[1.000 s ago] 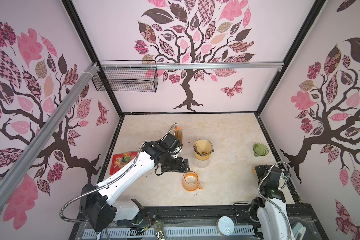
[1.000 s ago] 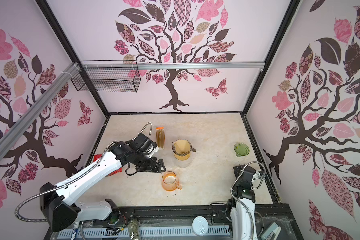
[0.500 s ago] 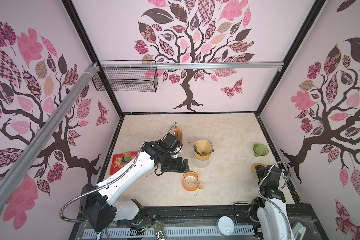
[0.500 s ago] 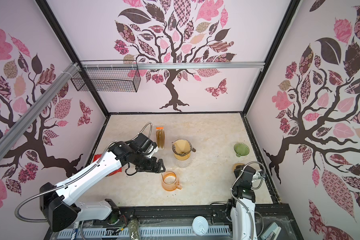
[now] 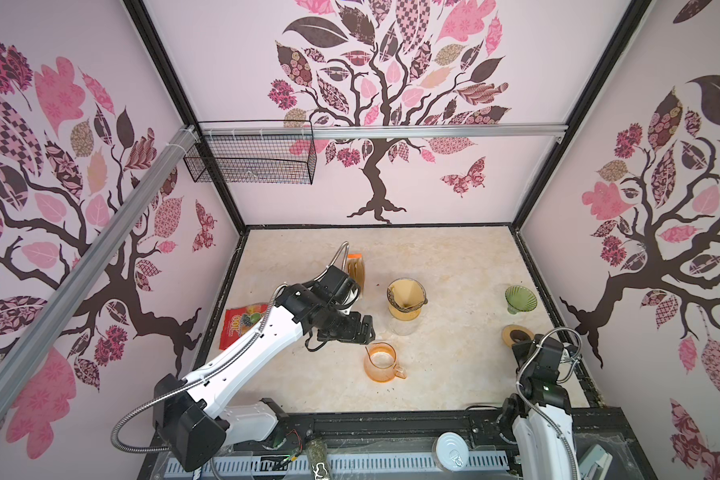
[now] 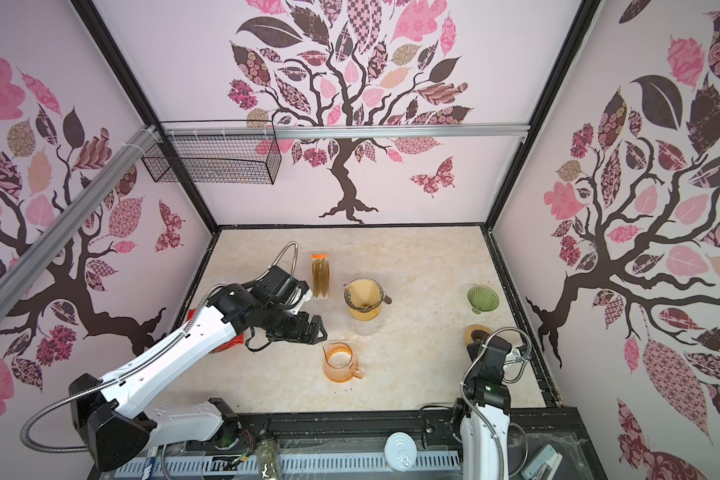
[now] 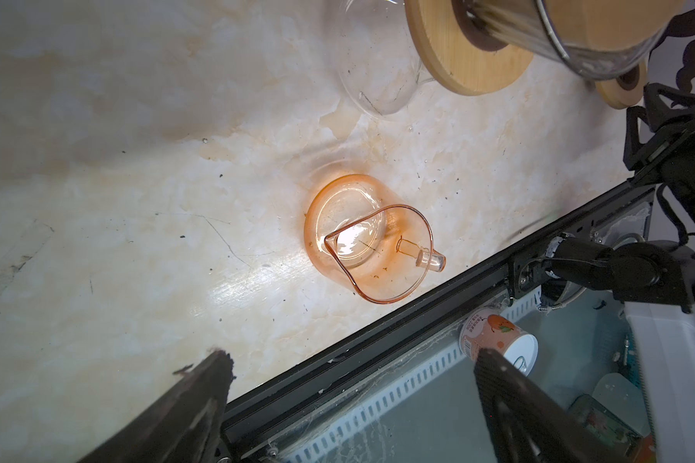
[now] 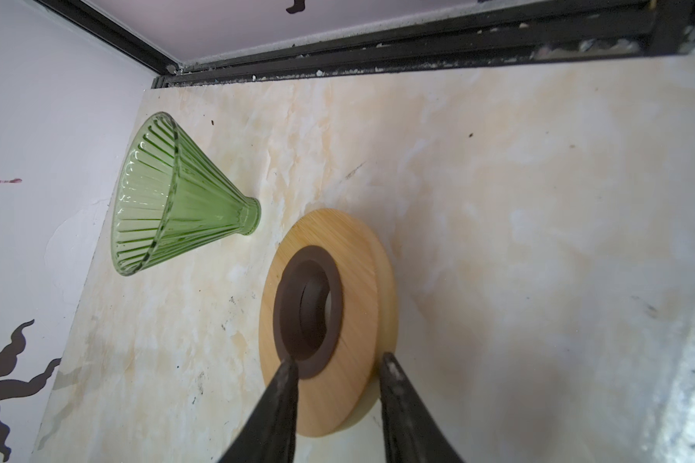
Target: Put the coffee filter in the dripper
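A tan paper coffee filter [image 5: 404, 291] sits inside the clear glass dripper [image 5: 406, 300] on a glass carafe at the table's middle; the wrist view shows that dripper [image 7: 602, 28] and its wooden base [image 7: 470, 48]. More filters stand in an orange-topped holder [image 5: 356, 270]. A green ribbed glass dripper [image 5: 520, 298] [image 8: 169, 196] stands empty at the right. My left gripper [image 5: 366, 328] [image 7: 352, 360] hangs open and empty beside an orange glass pitcher [image 5: 381, 362]. My right gripper [image 8: 338, 360] has one finger at the hole and one at the outer edge of a wooden ring [image 8: 362, 296].
A red snack packet [image 5: 242, 322] lies by the left wall, partly under my left arm. The wooden ring [image 5: 516, 334] lies near the right wall, just ahead of my right arm. A tin can [image 5: 452, 455] lies beyond the table's front rail. A wire basket [image 5: 250, 160] hangs on the back wall.
My right gripper's jaws have narrowed onto the wooden ring, and the arm has drawn back a little, uncovering the ring in both top views. The left arm has drawn back a little to the left.
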You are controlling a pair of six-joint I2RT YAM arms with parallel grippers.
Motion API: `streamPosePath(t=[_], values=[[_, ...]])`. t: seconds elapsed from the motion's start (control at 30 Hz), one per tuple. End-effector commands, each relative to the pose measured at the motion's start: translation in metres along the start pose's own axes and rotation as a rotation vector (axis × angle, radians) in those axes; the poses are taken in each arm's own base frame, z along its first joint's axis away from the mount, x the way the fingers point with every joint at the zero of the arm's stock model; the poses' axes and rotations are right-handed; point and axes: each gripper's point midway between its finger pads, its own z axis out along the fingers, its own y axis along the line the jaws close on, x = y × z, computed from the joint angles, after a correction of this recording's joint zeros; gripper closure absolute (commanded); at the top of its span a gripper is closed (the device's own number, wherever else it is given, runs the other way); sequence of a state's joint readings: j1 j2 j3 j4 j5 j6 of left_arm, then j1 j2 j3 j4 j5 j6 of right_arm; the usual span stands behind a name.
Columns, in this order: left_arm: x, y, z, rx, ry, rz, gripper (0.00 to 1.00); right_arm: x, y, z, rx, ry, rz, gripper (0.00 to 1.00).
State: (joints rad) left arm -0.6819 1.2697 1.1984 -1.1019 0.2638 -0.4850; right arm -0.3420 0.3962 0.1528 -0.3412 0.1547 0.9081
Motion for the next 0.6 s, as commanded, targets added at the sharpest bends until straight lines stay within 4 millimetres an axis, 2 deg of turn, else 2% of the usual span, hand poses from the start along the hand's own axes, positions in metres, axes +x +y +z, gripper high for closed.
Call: streamPosePath(t=[0.0, 0.17, 0.57], values=[[-0.007, 0.0, -0.015, -0.006, -0.067, 0.037, 0.02, -0.007, 0.016, -0.01, -0.039, 0.01, -0.006, 0.69], [-0.009, 0.0, -0.021, -0.005, -0.098, 0.055, 0.02, 0.0, 0.02, -0.013, -0.059, 0.056, -0.013, 0.79], [-0.013, -0.001, -0.032, 0.002, -0.155, 0.082, 0.02, 0.011, 0.034, -0.025, -0.127, 0.138, -0.029, 0.9]])
